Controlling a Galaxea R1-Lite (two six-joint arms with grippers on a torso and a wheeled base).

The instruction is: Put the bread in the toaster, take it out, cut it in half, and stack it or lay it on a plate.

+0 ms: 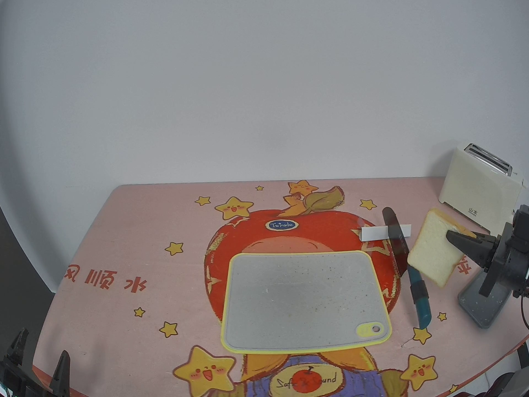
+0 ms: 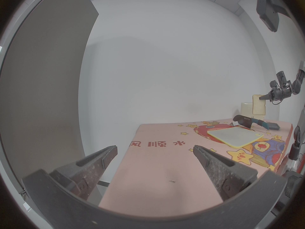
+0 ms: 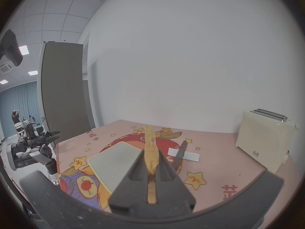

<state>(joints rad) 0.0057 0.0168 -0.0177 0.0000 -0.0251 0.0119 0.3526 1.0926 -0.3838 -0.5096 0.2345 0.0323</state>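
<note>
Right pincer (image 1: pixel 452 236) clamped on bread (image 1: pixel 432 249) — slice upright, edge-on. Toaster (image 1: pixel 479 191) just beyond, slots up — right arm nearer. Left pincer (image 2: pixel 155 149) apart, well off.

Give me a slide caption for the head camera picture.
Right gripper holds a pale square bread slice above the pink cartoon-print table, near the cream toaster.

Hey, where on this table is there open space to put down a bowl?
The widest bare patch is the table left of the cutting board, up to the left edge. The board's top is bare too. The right side is crowded: knife on a white strip, the bread in the right gripper, a grey plate and the toaster.
</note>
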